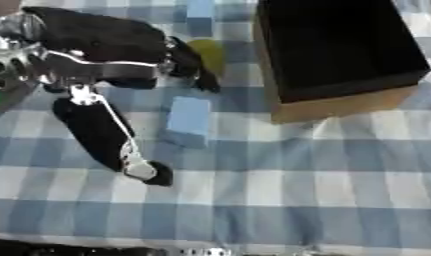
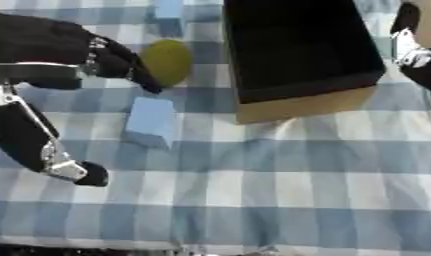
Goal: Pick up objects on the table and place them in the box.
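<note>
A yellow-green round object [image 2: 169, 61] lies on the checked cloth just left of the box [image 1: 341, 106], a cardboard box with a dark inside. My left hand [image 1: 113, 45] reaches in from the left; its fingertips [image 1: 190, 64] are well above the round object's left side, not curled round it. The thumb [image 1: 105, 132] stretches down towards the near edge, well apart from the fingers. A light blue block [image 1: 188, 121] lies below the fingertips, free on the cloth. My right hand [image 2: 415, 50] shows only partly at the right edge, beside the box.
A second, smaller blue block [image 2: 169, 16] lies at the far edge, above the round object. The blue-and-white checked cloth [image 1: 288, 190] covers the table. A dark edge runs along the bottom of the view.
</note>
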You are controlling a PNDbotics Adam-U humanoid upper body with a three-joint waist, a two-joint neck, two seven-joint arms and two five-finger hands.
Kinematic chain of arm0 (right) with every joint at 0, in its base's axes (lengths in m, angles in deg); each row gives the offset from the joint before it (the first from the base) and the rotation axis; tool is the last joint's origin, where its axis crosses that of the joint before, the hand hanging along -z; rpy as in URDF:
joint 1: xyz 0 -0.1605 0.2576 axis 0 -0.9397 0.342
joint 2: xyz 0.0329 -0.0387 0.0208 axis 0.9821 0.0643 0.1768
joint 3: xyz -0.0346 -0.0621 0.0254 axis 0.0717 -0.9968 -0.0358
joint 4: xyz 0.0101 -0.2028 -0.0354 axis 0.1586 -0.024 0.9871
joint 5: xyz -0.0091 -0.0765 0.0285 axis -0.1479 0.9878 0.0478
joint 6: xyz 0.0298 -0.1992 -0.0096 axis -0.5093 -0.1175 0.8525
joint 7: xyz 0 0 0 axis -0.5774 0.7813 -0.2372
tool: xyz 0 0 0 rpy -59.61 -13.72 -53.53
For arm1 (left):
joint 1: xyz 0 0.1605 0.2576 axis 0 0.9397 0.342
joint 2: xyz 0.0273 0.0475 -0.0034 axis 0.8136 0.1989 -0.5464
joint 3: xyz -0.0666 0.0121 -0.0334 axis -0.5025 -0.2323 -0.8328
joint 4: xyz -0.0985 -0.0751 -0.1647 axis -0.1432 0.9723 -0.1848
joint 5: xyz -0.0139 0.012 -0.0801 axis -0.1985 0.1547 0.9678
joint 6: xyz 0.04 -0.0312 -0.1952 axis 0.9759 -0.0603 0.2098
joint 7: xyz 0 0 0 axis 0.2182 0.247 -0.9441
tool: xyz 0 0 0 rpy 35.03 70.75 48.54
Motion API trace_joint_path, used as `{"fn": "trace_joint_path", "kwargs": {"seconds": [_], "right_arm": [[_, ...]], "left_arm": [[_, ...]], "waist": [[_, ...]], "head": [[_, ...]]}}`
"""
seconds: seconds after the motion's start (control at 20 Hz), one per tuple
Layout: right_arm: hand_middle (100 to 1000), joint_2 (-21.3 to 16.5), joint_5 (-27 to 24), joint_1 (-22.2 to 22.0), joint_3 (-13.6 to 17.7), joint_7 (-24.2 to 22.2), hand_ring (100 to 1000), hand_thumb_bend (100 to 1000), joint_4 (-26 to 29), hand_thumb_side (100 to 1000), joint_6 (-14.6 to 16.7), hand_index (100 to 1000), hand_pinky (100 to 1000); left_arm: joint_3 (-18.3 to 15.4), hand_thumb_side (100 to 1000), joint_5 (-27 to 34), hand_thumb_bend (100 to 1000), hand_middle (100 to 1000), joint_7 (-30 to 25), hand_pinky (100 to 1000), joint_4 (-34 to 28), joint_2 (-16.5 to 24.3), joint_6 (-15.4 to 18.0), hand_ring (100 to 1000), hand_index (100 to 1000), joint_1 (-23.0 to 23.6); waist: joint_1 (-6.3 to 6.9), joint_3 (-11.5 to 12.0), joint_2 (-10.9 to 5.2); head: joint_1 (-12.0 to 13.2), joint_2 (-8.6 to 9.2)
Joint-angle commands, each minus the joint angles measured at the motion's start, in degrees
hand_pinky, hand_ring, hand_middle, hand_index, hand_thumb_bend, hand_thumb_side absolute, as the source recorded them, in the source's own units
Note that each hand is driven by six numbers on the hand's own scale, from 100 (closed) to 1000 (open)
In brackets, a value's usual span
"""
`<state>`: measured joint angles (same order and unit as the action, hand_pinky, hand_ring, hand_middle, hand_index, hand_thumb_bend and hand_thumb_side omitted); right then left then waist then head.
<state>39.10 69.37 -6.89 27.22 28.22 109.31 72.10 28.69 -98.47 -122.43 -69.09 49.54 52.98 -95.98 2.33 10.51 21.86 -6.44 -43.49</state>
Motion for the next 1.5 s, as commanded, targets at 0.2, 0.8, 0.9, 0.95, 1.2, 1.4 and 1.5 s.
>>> {"fn": "trace_joint_path", "kwargs": {"seconds": [0.2, 0.8, 0.9, 0.95, 1.2, 1.4, 1.5], "right_arm": [[623, -0.54, -0.79, 0.25, 0.13, -0.82, 957, 100, 0.83, 470, 0.11, 898, 896], [615, 0.52, -1.6, 0.39, -0.11, -1.75, 967, 100, 0.83, 470, 0.09, 899, 896], [615, 0.7, -1.69, 0.37, -0.06, -1.77, 969, 100, 0.83, 470, 0.03, 899, 896], [614, 0.79, -1.73, 0.37, -0.04, -1.78, 969, 100, 0.83, 470, 0.02, 899, 896], [613, 1.18, -1.88, 0.35, 0.03, -1.77, 972, 100, 0.83, 470, -0.06, 900, 896], [611, 1.53, -2.02, 0.35, 0.03, -1.84, 974, 100, 0.83, 470, -0.11, 900, 896], [610, 1.71, -2.13, 0.32, 0.07, -1.86, 974, 100, 0.83, 470, -0.13, 900, 896]], "left_arm": [[0.07, 406, -5.15, 614, 816, 2.51, 953, 6.78, -2.98, 1.68, 908, 936, 0.2], [0.75, 410, -9.5, 618, 802, 5.25, 932, 18.27, -7.2, 4.9, 878, 913, 0.82], [0.87, 408, -9.77, 618, 798, 5.13, 926, 19.1, -7.4, 5.42, 874, 909, 0.97], [0.93, 406, -9.91, 619, 797, 5.02, 923, 19.44, -7.49, 5.65, 872, 907, 1.04], [1.1, 415, -10.33, 628, 787, 4.28, 910, 20.8, -7.91, 6.61, 863, 897, 1.42], [1.41, 419, -10.78, 636, 772, 3.58, 892, 21.95, -8.46, 7.22, 847, 884, 1.7], [1.66, 418, -11.34, 639, 766, 3.33, 885, 22.75, -8.72, 7.61, 841, 878, 1.88]], "waist": [[0.51, -0.48, -1.93], [0.75, -1.56, -1.38], [0.77, -1.69, -1.27], [0.77, -1.75, -1.23], [0.71, -1.88, -1.08], [0.64, -1.97, -1.01], [0.63, -2.05, -0.98]], "head": [[0.49, -0.26], [1.1, 0.04], [1.18, 0.02], [1.22, 0.02], [1.39, 0.04], [1.52, 0.1], [1.58, 0.05]]}}
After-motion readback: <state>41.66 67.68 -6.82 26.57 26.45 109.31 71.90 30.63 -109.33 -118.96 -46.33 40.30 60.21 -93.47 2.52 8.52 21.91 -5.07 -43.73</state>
